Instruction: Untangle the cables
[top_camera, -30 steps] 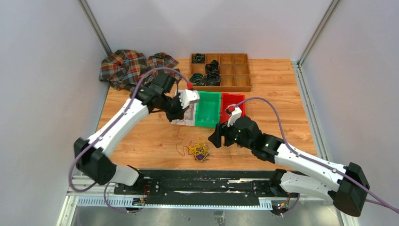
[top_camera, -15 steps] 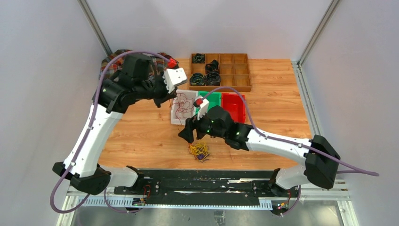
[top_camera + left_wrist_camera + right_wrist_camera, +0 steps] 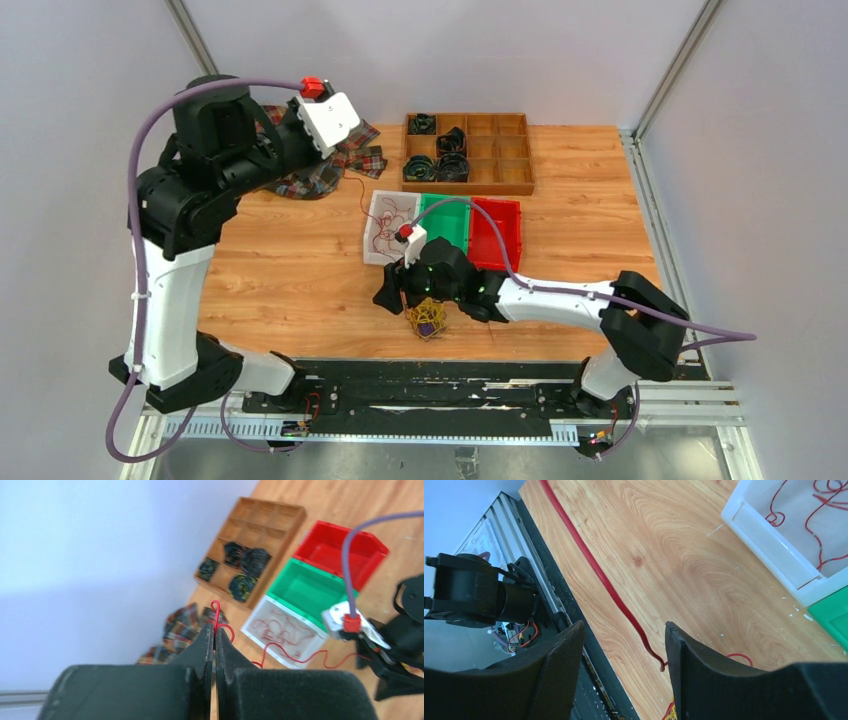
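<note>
The cables form a small yellow and dark purple tangle [image 3: 428, 318] near the table's front edge, with a bit of yellow [image 3: 671, 713] showing in the right wrist view. One red cable [image 3: 295, 656] runs out of it and up to my left gripper [image 3: 215, 626]. That gripper is shut on the cable and raised high at the back left [image 3: 338, 162]. My right gripper [image 3: 623, 630] is open and low over the table just left of the tangle [image 3: 393, 298]. The red cable [image 3: 619, 600] passes between its fingers without being pinched.
A white bin [image 3: 380, 238] holding loose red cables sits beside a green bin [image 3: 446, 222] and a red bin [image 3: 497, 232]. Behind them is a wooden tray [image 3: 500, 182] with black coils. A plaid cloth [image 3: 330, 172] lies at the back left. The black rail [image 3: 430, 385] borders the front edge.
My left arm has swung up and back to the left, pulling the red cable out of the pile. The right arm has moved left and down to beside the tangle.
</note>
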### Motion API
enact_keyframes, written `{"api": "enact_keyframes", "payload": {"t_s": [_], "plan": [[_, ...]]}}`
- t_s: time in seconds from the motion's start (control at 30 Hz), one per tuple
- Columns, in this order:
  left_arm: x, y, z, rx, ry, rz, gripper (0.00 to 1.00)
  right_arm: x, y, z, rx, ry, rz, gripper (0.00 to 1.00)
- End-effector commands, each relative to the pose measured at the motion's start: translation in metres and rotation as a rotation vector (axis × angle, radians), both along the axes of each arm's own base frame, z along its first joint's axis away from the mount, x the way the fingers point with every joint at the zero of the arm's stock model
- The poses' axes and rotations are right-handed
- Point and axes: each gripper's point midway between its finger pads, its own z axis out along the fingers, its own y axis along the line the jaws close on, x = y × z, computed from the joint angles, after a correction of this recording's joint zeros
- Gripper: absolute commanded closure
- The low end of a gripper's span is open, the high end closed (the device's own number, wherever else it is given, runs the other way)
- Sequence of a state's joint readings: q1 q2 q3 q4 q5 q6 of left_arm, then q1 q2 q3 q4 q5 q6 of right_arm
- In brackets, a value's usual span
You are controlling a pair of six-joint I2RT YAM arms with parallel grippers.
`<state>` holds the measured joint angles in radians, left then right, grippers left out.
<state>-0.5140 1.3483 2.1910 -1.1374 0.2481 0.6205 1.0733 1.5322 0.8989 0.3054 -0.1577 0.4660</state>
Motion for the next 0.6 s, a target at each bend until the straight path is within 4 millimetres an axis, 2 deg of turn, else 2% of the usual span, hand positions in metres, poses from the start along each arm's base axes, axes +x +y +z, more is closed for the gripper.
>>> {"api": "enact_keyframes", "payload": {"t_s": [0.0, 0.27, 0.4, 0.47, 0.57], "plan": [[0.003, 0.020, 0.047, 0.021, -0.179, 0.076, 1.00, -0.005, 0.008, -0.017, 0.010, 0.038, 0.002, 0.42], [-0.002, 0.055, 0.139, -0.030, -0.516, 0.220, 1.00, -0.010, 0.001, -0.051, -0.022, 0.100, -0.018, 0.41], [-0.012, 0.073, 0.185, -0.092, -0.688, 0.295, 1.00, -0.012, -0.001, -0.065, -0.056, 0.115, -0.022, 0.41], [-0.015, 0.077, 0.195, -0.105, -0.728, 0.311, 1.00, -0.012, -0.001, -0.073, -0.077, 0.125, -0.023, 0.41], [-0.019, 0.080, 0.196, -0.104, -0.745, 0.314, 1.00, -0.012, 0.000, -0.076, -0.087, 0.127, -0.017, 0.43]]}}
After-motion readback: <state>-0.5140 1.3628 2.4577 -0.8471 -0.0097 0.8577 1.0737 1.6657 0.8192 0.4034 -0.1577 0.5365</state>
